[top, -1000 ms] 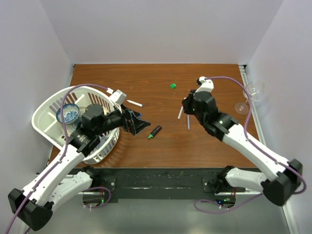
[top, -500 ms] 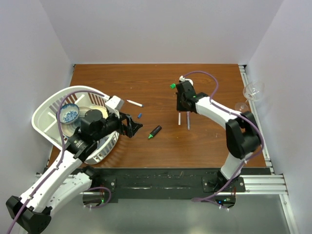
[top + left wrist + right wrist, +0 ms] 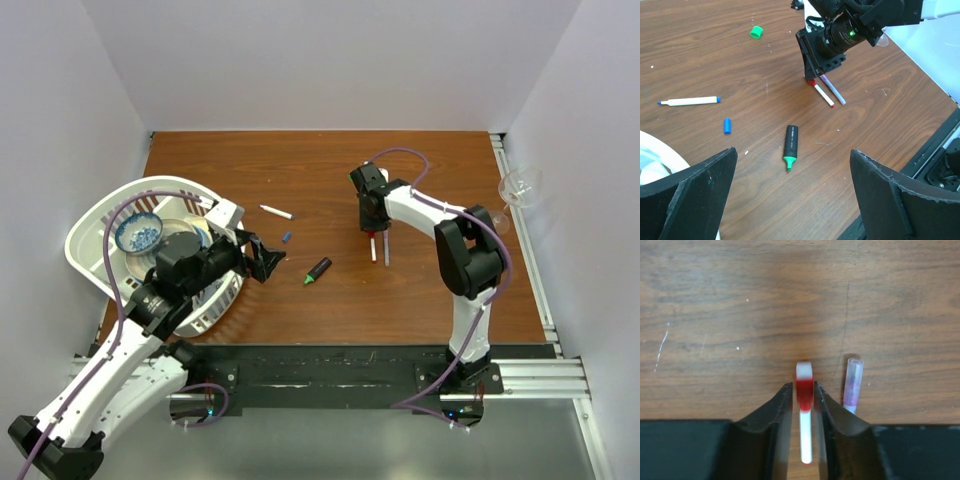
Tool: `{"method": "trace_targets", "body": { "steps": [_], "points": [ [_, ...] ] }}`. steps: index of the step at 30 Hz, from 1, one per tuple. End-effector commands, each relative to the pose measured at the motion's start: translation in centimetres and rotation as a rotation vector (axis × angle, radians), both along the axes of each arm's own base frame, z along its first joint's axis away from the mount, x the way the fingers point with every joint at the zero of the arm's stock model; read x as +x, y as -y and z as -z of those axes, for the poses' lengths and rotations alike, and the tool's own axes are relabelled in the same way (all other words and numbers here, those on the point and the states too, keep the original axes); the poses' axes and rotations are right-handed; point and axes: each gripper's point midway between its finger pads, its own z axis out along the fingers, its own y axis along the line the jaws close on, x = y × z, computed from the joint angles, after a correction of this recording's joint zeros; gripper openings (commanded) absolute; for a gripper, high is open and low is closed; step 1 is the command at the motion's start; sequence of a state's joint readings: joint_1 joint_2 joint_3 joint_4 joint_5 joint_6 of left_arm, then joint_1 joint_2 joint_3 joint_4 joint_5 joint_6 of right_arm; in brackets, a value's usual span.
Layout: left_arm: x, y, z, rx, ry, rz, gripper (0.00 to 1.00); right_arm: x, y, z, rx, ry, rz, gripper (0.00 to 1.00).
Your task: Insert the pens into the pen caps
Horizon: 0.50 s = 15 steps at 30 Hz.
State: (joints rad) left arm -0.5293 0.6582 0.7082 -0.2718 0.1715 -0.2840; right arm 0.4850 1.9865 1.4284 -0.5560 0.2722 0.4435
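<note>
My right gripper (image 3: pixel 802 385) stands over two thin pens at mid-table, its fingers narrowly apart. A white pen (image 3: pixel 805 435) with a red band (image 3: pixel 804 390) lies on the wood between them, with thin gaps at the sides. This pen (image 3: pixel 373 248) has a purple-ended pen (image 3: pixel 853 382) beside it. A black marker with a green tip (image 3: pixel 791 147), a blue cap (image 3: pixel 727 125), a white pen with blue ends (image 3: pixel 689 101) and a green cap (image 3: pixel 756 31) lie loose. My left gripper (image 3: pixel 793 165) hovers wide open and empty near the marker (image 3: pixel 318 270).
A white basket (image 3: pixel 100 225) holding a blue-patterned bowl (image 3: pixel 138 233) sits at the left under my left arm. A clear wine glass is at the table's right edge. The black rail of the arm bases runs along the near edge.
My right arm came down over the two thin pens, and its fingers parted slightly around the red-banded one. My left arm drew back toward the basket, uncovering the blue cap.
</note>
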Motion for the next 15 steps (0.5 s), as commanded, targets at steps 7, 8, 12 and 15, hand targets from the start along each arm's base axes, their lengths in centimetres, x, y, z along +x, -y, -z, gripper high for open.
{"method": "trace_targets", "body": {
  "steps": [7, 8, 12, 15],
  "points": [
    [0.7, -1.3, -1.1, 0.009, 0.056, -0.069, 1.0, 0.9, -3.6, -6.1, 0.146, 0.112, -0.249, 0.48],
    [0.5, -1.5, -1.6, 0.002, 0.071, -0.075, 1.0, 1.4, -4.6, -7.3, 0.167, 0.175, -0.355, 0.49],
    [0.4, -2.7, -2.9, -0.025, 0.12, -0.132, 1.0, -1.3, -7.6, -7.4, 0.271, 0.194, -0.651, 0.57],
    [0.1, -3.4, -3.5, -0.052, 0.151, -0.164, 1.0, -2.6, -8.5, -6.7, 0.275, 0.248, -0.841, 0.57]
  ]
}}
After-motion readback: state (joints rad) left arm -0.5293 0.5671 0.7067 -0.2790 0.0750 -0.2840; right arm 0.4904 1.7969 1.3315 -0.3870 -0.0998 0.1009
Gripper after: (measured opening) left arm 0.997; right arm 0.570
